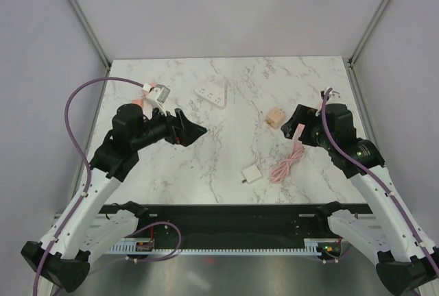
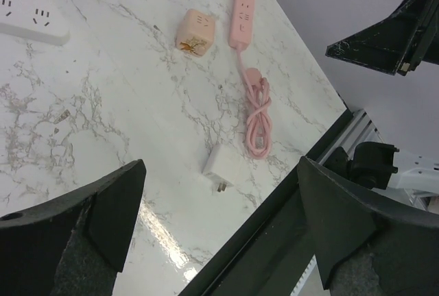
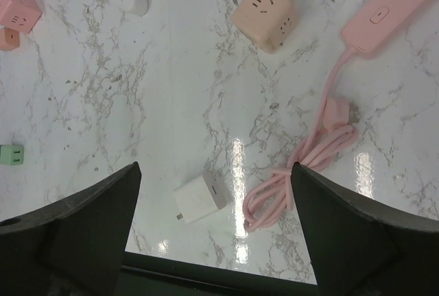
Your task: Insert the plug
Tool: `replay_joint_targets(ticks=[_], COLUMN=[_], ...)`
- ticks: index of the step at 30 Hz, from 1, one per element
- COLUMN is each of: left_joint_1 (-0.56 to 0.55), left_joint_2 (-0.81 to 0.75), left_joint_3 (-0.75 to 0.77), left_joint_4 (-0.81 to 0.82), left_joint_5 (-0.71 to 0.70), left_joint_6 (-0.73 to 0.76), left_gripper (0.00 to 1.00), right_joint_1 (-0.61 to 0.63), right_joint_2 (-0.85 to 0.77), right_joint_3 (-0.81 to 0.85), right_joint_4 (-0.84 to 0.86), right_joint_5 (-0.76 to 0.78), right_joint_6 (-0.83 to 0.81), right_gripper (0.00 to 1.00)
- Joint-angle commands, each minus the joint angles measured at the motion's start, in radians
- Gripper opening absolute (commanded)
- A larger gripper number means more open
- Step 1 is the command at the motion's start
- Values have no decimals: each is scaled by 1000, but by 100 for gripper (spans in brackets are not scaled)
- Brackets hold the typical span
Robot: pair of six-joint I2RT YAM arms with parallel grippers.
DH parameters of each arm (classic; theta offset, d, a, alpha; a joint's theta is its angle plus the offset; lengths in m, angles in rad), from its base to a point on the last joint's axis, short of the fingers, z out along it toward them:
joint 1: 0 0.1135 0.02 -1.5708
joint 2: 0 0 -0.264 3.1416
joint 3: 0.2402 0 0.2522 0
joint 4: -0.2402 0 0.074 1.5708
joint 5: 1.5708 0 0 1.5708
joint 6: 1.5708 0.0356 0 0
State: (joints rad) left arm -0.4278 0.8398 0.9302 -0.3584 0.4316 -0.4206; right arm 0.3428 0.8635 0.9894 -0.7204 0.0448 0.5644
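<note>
**A:** Where is the left gripper [image 1: 191,130]?

**B:** It hangs over the 9 o'clock side of the table [image 1: 226,152], jaws spread wide, holding nothing. Beyond it, near 12 o'clock, lies the white power strip [image 1: 210,94].

**A:** And the plug?

**B:** The white plug [image 1: 250,175] lies flat at 5 o'clock from the table's middle, prongs toward 8 o'clock, nothing touching it. The coiled pink cable [image 1: 287,166] sits just at its 3 o'clock. Above the cable's far end is the right gripper [image 1: 299,119], also wide open and empty.

**A:** What could go wrong?

**B:** I'd expect the plug to skid on that glossy top if one finger lands first. Closing fingers could snag the cable coil beside it. A crooked grasp would also tilt the prongs, so they'd miss the slots and shove the loose strip away.
</note>
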Motion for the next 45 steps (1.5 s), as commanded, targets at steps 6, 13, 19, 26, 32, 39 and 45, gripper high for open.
replay_joint_targets(ticks=[6,13,19,26,32,39,45], left_joint_1=[-2,-179,-371,-569,-640,-641,-646], left_joint_2=[74,234,433,717,843,933,964], left_joint_3=[-19,41,136,222,251,268,256], left_joint_4=[15,15,18,10,27,50,73], left_joint_5=[-7,-40,-243,-484,-539,-475,-444], left_joint_6=[40,92,186,318,362,401,413], left_gripper=[97,93,90,86,88,89,89], right_joint_1=[-2,-2,-2,-4,-4,-2,-2], right_joint_2=[-27,-89,-173,-250,-359,-400,-386], right_joint_3=[-3,-103,-109,-74,-48,-21,-28], right_joint_4=[-8,9,7,9,6,1,-4], right_joint_5=[15,-72,-79,-66,-51,-36,-42], right_joint_6=[9,2,-18,8,22,14,20], right_gripper=[98,98,98,98,98,98,98])
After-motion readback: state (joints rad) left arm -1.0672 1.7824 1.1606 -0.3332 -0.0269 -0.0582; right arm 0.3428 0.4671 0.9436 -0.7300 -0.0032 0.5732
